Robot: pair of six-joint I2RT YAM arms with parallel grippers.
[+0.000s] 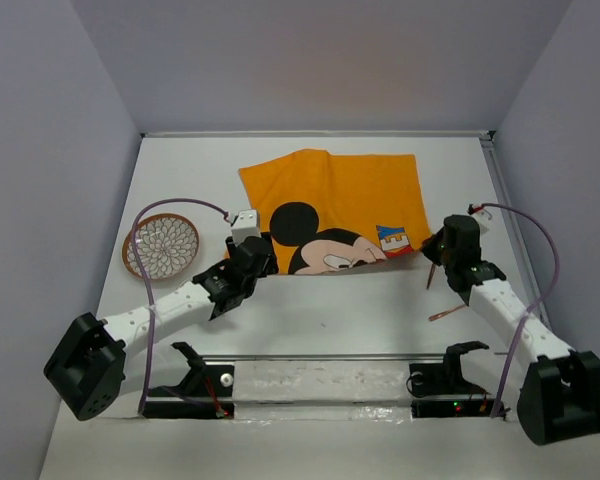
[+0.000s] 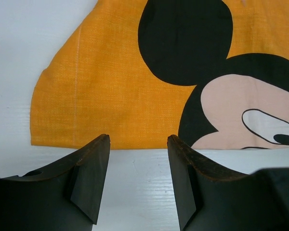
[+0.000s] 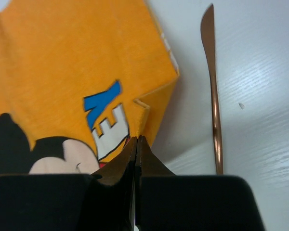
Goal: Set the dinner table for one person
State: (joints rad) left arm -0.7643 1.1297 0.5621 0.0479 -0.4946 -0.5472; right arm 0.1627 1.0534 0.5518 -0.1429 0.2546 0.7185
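Nearest me, a copper utensil [image 1: 447,314] lies on the worktop [image 1: 330,320], on the near side of the right fingers [image 3: 136,144]. The arm covers part of it and I can't tell what kind it is. Those fingers are pressed tight together, pinching the near edge of the orange mat [image 3: 62,62], where the corner kinks up in a fold. Just right of them a copper knife [image 3: 213,96] lies flat, apart from the cloth, its near end cut off behind the fingers. The left fingers [image 2: 98,159] stand moderately apart with nothing between them, over bare white worktop just short of the mat's near edge. The worktop runs under both sets of fingers and on to the far wall.

Beyond the right fingers I read a white "E" on the mat with a blue letter above it; the fold swallows the rest. Beyond the left fingers is Mickey Mouse's face, with a black ear and one eye showing and the rest out of frame. Far left of the left fingers sits a brown-rimmed dish [image 1: 161,248], its petal-patterned inside showing, apart from the mat.
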